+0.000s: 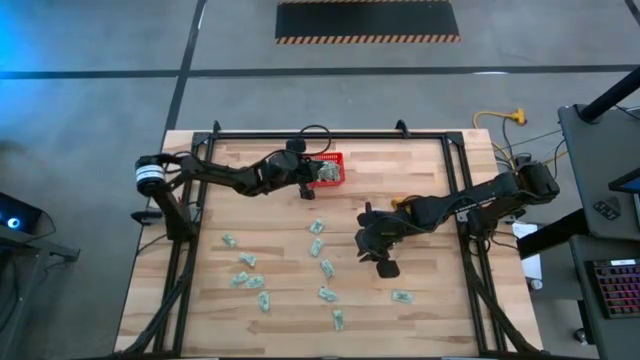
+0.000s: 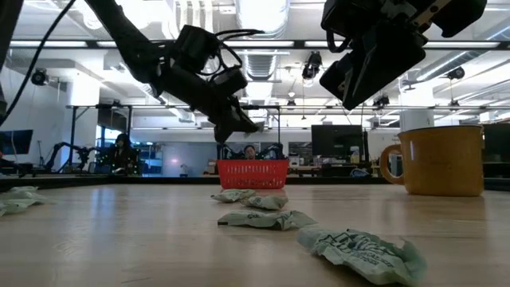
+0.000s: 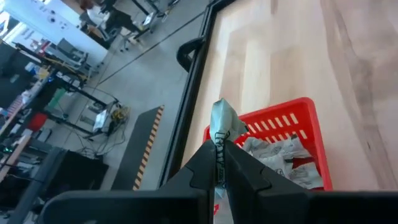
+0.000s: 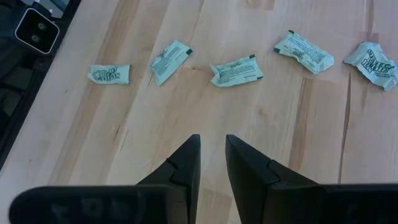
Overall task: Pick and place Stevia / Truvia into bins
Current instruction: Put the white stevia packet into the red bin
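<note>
The red latticed basket (image 1: 331, 171) stands near the table's far edge and holds several pale green and white sachets (image 3: 280, 152). My left gripper (image 1: 309, 182) hangs just above the basket's left rim, shut on one sachet; the low view shows it (image 2: 233, 131) over the basket (image 2: 253, 173). My right gripper (image 1: 372, 242) hovers over the table's middle, raised and narrowly open with nothing between its fingers (image 4: 211, 142). Several loose sachets (image 1: 318, 246) lie flat on the wood, a row of them beyond its fingertips (image 4: 235, 71). My left gripper pinches one crumpled sachet between its two fingers. The sachet's free end (image 3: 222, 119) sticks out past the fingertips. The sachet is lifted clear of the table, beside the basket's rim (image 3: 249, 122).
A yellow mug (image 2: 438, 159) stands on the table's right side in the low view. A black metal frame (image 1: 330, 134) borders the table. More sachets lie toward the near left (image 1: 246, 262) and near right (image 1: 401, 296), with bare wood between them.
</note>
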### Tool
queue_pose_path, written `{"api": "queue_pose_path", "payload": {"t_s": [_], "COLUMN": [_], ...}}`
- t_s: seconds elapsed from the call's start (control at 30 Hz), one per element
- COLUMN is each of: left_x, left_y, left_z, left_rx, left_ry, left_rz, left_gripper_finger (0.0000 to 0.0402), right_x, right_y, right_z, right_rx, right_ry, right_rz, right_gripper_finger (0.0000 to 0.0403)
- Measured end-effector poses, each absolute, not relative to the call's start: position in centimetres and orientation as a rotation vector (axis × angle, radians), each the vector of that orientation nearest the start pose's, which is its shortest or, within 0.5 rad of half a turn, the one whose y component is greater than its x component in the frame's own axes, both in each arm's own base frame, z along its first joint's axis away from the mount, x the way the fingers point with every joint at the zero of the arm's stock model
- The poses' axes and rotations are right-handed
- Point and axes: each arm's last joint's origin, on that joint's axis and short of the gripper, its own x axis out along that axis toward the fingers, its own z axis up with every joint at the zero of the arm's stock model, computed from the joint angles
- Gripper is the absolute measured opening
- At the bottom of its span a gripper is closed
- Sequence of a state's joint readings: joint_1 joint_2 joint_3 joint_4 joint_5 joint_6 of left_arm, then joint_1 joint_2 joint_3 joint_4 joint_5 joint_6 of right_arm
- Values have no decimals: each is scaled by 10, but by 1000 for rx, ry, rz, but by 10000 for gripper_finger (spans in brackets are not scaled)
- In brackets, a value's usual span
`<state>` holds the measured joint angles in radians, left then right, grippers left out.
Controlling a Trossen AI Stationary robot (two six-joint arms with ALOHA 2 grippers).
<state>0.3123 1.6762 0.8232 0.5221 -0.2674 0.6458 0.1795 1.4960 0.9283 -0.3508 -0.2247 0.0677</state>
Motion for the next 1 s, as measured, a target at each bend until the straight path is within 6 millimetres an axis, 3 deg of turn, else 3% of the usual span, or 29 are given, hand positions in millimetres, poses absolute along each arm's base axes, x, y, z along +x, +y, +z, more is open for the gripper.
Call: {"api": "queue_pose_path", "payload": {"t_s": [0.47,0.8,1.0], "left_x": [322,322,317], "left_y": [114,114,107], "left_z": [180,180,183], "left_rx": [576,576,581], "left_ry": [611,618,621], "left_rz": [453,454,439], "left_gripper_finger": [15,88,98], "right_x": [292,292,283], "right_y": [59,60,86], "right_z": [210,210,207], "right_rx": [71,71,145], "right_ry": [924,924,986], "right_rz": [350,353,380], "right_gripper_finger": [68,68,68]}}
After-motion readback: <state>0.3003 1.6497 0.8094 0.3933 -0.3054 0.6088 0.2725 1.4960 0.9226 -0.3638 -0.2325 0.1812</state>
